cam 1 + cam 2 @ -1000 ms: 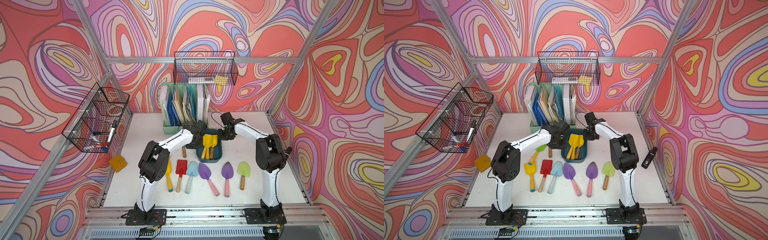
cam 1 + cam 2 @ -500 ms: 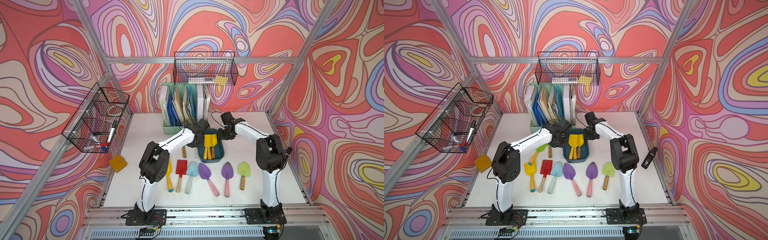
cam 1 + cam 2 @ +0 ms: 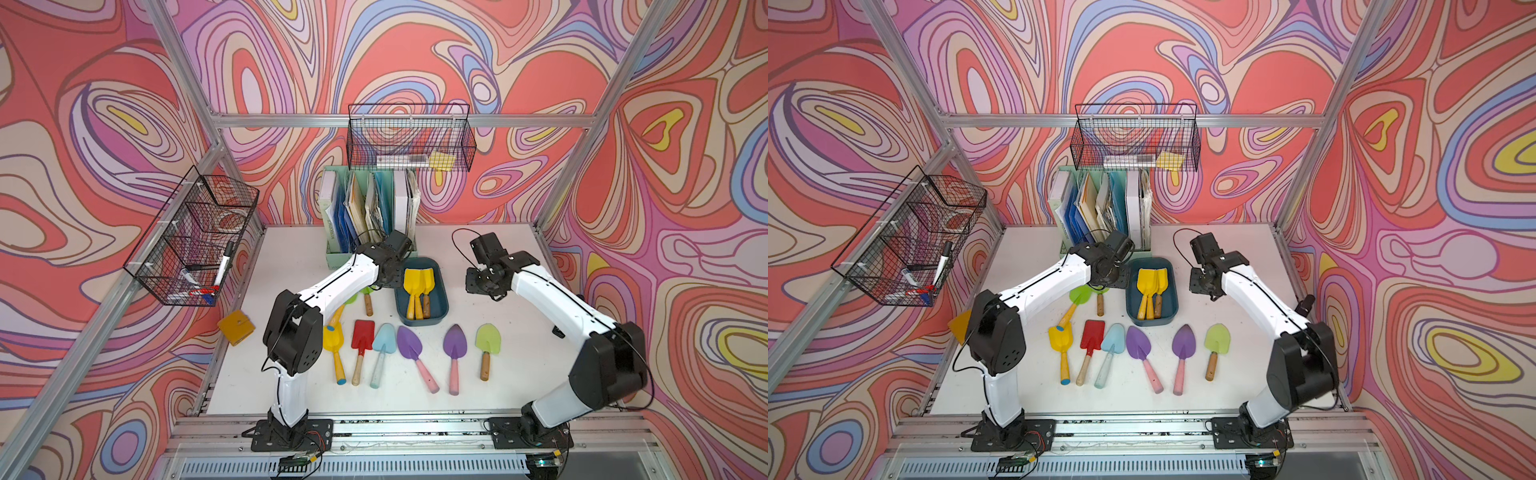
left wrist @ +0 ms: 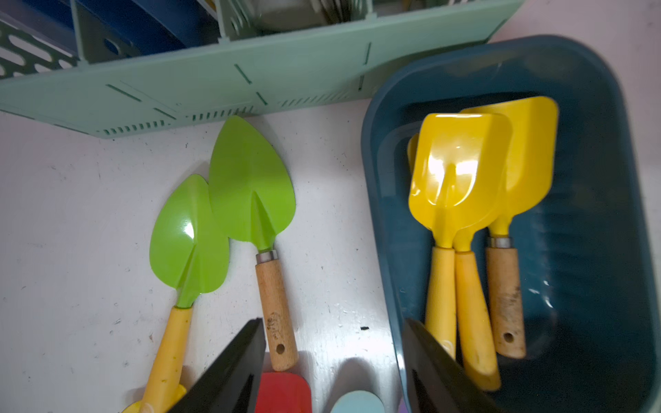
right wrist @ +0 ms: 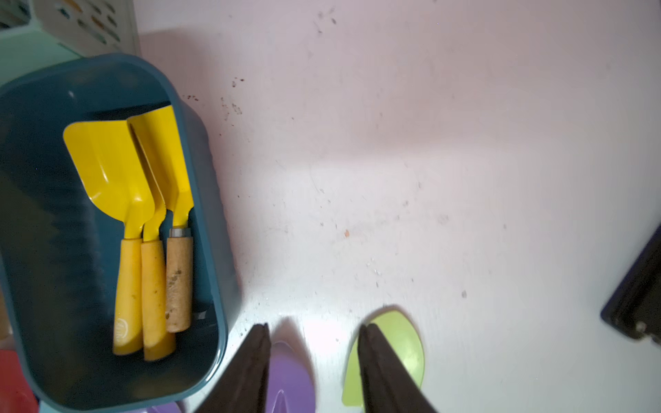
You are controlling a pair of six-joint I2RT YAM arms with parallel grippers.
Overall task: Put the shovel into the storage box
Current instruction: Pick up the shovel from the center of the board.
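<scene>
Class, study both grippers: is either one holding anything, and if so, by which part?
Nothing is held. The left gripper and the right gripper both stand open and empty; the yellow shovels lie loose in the storage box.

Overhead pair; wrists prob. near box

Shovels lie in storage box (file holder behind).

Nothing legible: a round stamp on the yellow shovel and a dark mark on the green shovel (wooden-handled) are too blurred to read.
</scene>
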